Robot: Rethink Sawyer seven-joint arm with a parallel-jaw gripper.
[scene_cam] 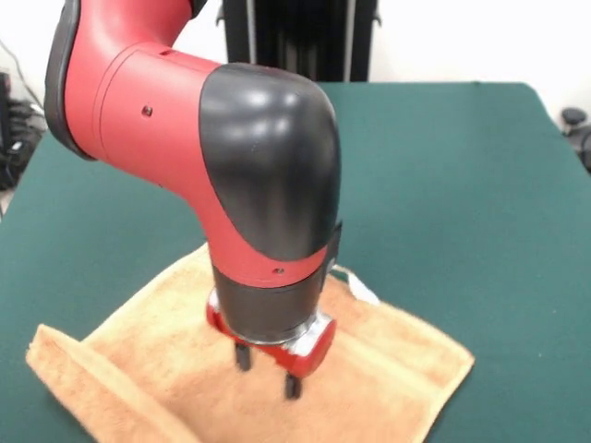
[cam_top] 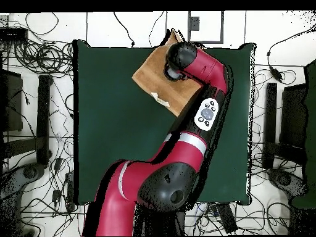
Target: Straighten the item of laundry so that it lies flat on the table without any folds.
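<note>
The orange-tan towel (scene_cam: 388,360) lies on the green table (scene_cam: 462,185) at its near edge in the front view, with a strip along its left edge (scene_cam: 83,374) folded over. Its white loop tag (scene_cam: 355,284) sticks out at the far edge. My gripper (scene_cam: 268,371) points down over the towel's middle, open and empty, its fingertips (scene_cam: 293,386) just above or at the cloth. In the overhead view the towel (cam_top: 154,77) lies at the table's (cam_top: 111,123) top edge, and the arm's wrist (cam_top: 179,58) covers the gripper.
The arm's big red and black elbow (scene_cam: 259,166) hides the towel's far part in the front view. The towel's near corner runs off the picture's bottom edge. Cables and stands (cam_top: 37,111) surround the table on the floor.
</note>
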